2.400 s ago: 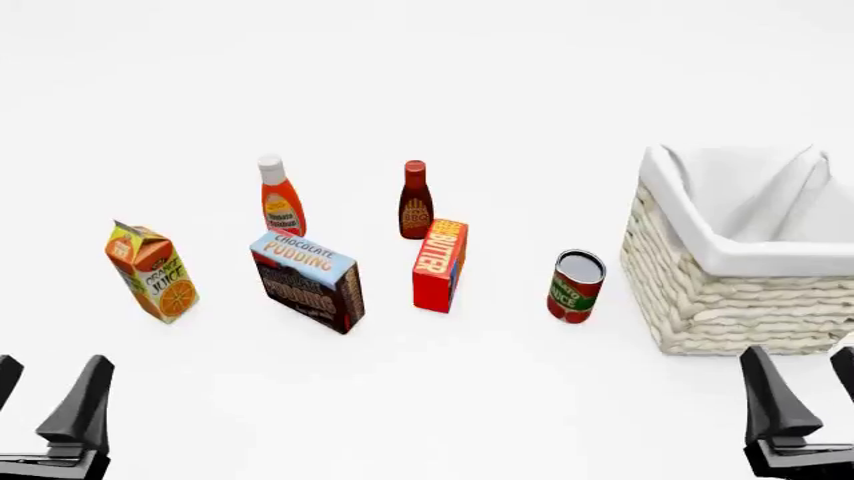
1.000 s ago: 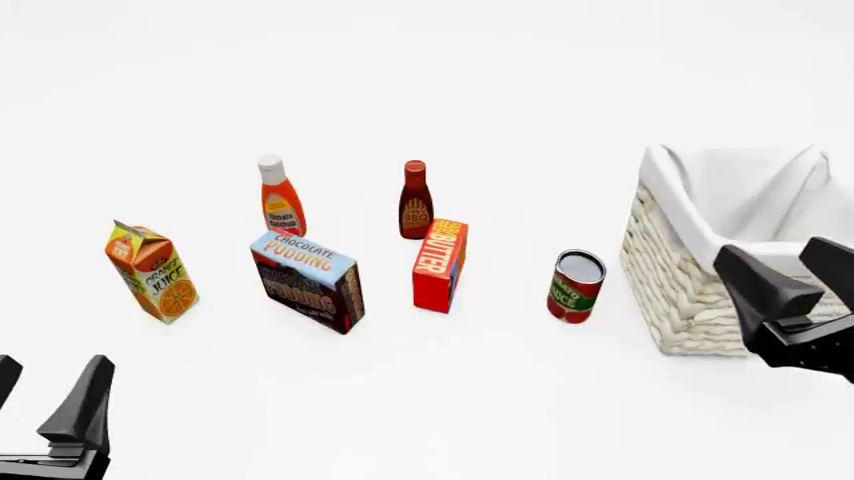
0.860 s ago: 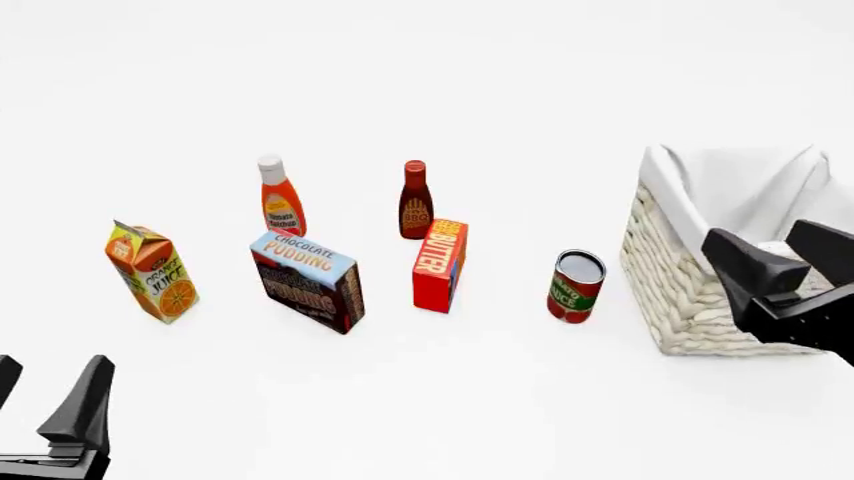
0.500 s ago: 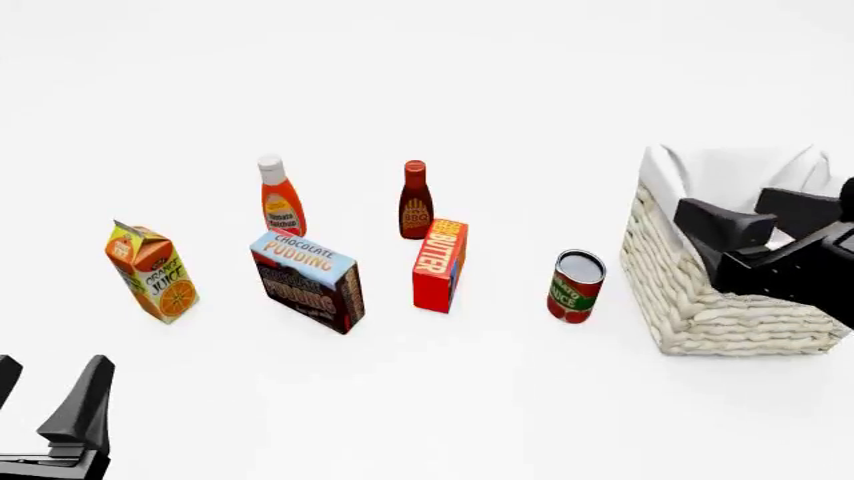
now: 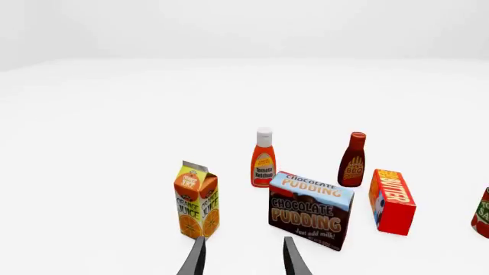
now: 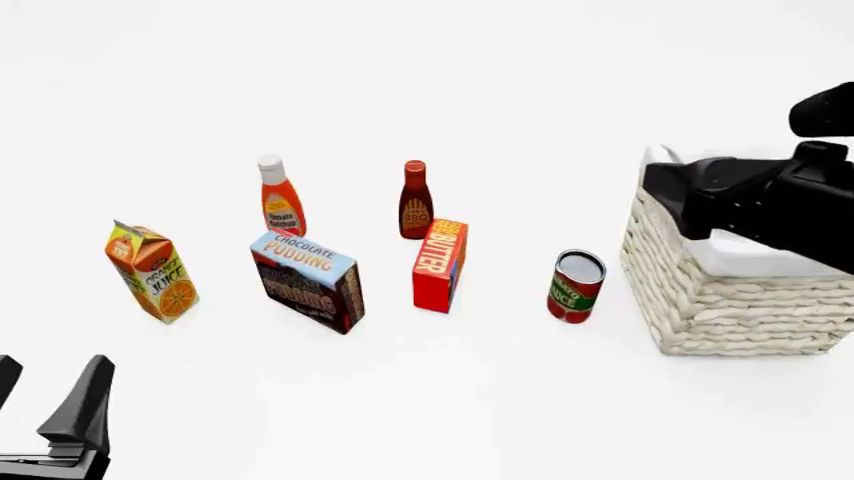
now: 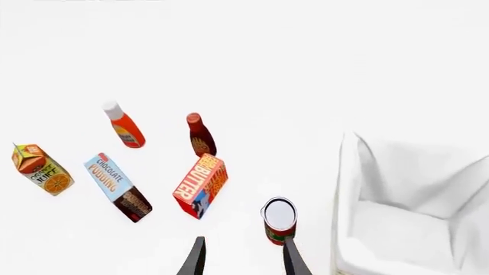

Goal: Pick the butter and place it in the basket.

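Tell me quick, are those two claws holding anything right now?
Left gripper: open, holding nothing.
Right gripper: open, holding nothing; the butter stands untouched on the table.

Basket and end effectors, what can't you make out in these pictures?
- Basket: front view, the right arm covers much of its opening; right wrist view, cut off by the edge.
- Right end effector: wrist view shows only fingertips at the edge.
- Left end effector: likewise cut off in both views.
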Robot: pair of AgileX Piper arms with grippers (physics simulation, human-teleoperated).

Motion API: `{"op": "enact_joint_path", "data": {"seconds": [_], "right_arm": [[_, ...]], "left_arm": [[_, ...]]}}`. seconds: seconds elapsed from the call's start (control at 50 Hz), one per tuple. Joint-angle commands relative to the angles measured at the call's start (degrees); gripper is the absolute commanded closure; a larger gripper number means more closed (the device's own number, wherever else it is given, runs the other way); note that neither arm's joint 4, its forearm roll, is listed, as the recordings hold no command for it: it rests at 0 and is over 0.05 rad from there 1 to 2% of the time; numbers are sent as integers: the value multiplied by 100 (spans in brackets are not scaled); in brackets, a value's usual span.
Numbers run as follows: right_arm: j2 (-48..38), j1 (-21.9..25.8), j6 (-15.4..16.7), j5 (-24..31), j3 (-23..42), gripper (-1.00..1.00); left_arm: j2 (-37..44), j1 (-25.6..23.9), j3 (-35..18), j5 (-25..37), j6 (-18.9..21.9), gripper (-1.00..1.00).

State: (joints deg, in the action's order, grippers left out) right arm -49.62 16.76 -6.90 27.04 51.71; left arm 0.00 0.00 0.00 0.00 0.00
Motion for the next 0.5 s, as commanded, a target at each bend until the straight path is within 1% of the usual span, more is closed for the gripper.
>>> {"op": "enact_joint_path", "data": {"seconds": [0.02,0.1,0.12,0.16,0.2,0.28,0.3,0.34,0.36,0.4,0.44,0.46,0.48,0.5], "right_arm": [[-308,8,-190,319,532,-100],[-465,-16,-342,413,661,-100],[-528,-27,-426,440,694,-100],[-596,-28,-469,455,737,-100],[-757,-1,-635,516,780,-100],[-823,13,-625,495,848,-100],[-944,41,-741,542,872,-100],[-980,58,-734,528,922,-100],[-1073,97,-821,550,956,-100],[-1131,96,-852,554,1012,-100],[-1257,97,-994,593,1080,-100],[-1257,97,-994,593,1081,-100],[-1342,122,-1084,604,1162,-100],[-1343,122,-1084,605,1163,-100]], "left_arm": [[0,0,0,0,0,-100],[0,0,0,0,0,-100],[0,0,0,0,0,-100],[0,0,0,0,0,-100],[0,0,0,0,0,-100],[0,0,0,0,0,-100],[0,0,0,0,0,-100],[0,0,0,0,0,-100],[0,0,0,0,0,-100],[0,0,0,0,0,-100],[0,0,0,0,0,-100],[0,0,0,0,0,-100],[0,0,0,0,0,-100],[0,0,0,0,0,-100]]}}
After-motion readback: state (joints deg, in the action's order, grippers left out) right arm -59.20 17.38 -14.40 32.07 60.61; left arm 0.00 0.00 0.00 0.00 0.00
